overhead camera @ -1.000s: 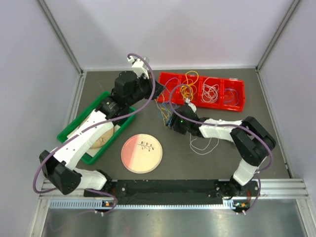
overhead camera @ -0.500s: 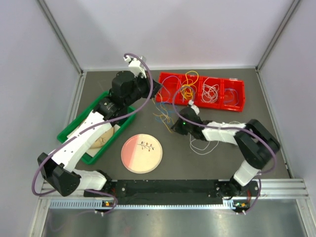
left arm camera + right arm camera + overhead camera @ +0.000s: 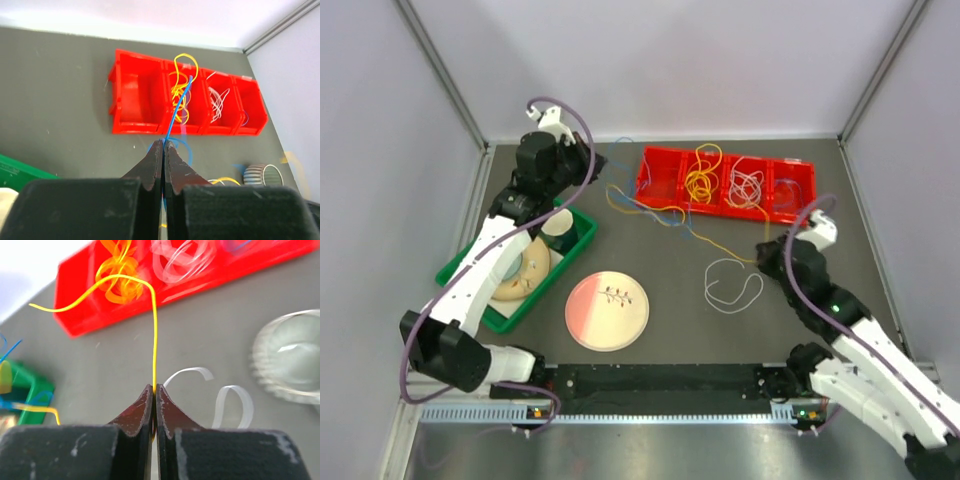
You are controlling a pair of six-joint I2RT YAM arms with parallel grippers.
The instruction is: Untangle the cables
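A blue cable [image 3: 650, 208] and a yellow cable [image 3: 715, 240] lie stretched in a line across the dark table between my two grippers. My left gripper [image 3: 590, 170] at the back left is shut on the blue cable [image 3: 177, 107], which rises from the left gripper's tip [image 3: 164, 143]. At mid right, my right gripper [image 3: 761, 258] is shut on the yellow cable [image 3: 154, 340], pinched at the right gripper's tip [image 3: 154, 388]. A white cable [image 3: 733, 283] lies looped on the table, loose, just ahead of the right jaws as the white cable [image 3: 235, 395]. More yellow cables [image 3: 702, 175] and white cables [image 3: 748, 185] fill the red bins [image 3: 660, 165].
The row of red bins [image 3: 135, 100] stands at the back right. A green tray [image 3: 470, 262] holding a wooden bowl [image 3: 520, 275] and a roll [image 3: 558, 228] sits at the left. A pink plate [image 3: 607, 310] lies front centre.
The arms have drawn apart. The left went back and left with the blue cable. The right shut on the yellow cable and pulled right and up, stretching the tangle out.
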